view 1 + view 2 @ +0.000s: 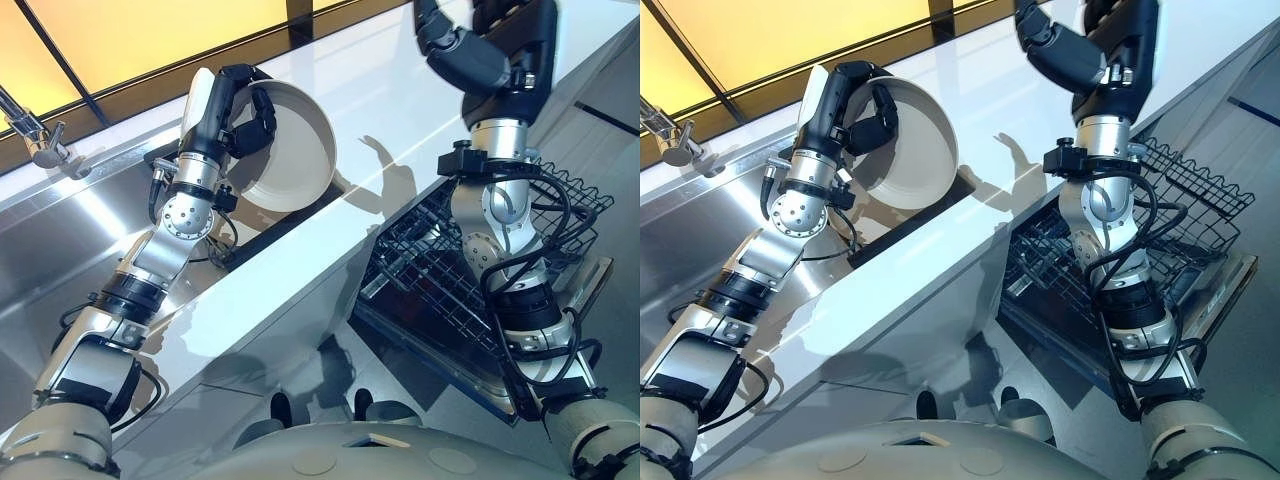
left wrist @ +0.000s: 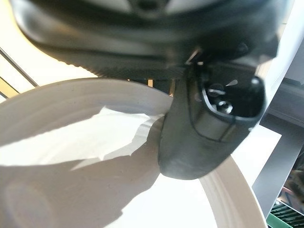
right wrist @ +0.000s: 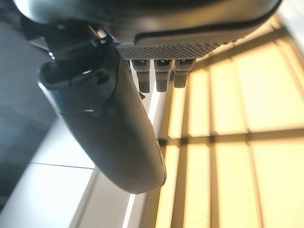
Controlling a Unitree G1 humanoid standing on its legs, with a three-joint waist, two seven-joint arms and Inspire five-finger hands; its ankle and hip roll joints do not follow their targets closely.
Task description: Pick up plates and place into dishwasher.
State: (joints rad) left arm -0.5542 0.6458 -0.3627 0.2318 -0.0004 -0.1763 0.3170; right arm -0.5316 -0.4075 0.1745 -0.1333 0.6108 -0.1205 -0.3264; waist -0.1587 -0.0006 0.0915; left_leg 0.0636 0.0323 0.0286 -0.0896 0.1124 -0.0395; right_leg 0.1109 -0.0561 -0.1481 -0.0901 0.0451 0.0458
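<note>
Fingers (image 1: 258,125) of the left hand (image 1: 232,100) curl over the rim of a cream plate (image 1: 295,160), gripping it. It is held tilted in the air over a dark recess (image 1: 275,222) in the white tabletop (image 1: 400,105). The right hand (image 1: 478,55) hangs raised, fingers relaxed and empty; below it is the wire dishwasher rack (image 1: 578,195), pulled out.
</note>
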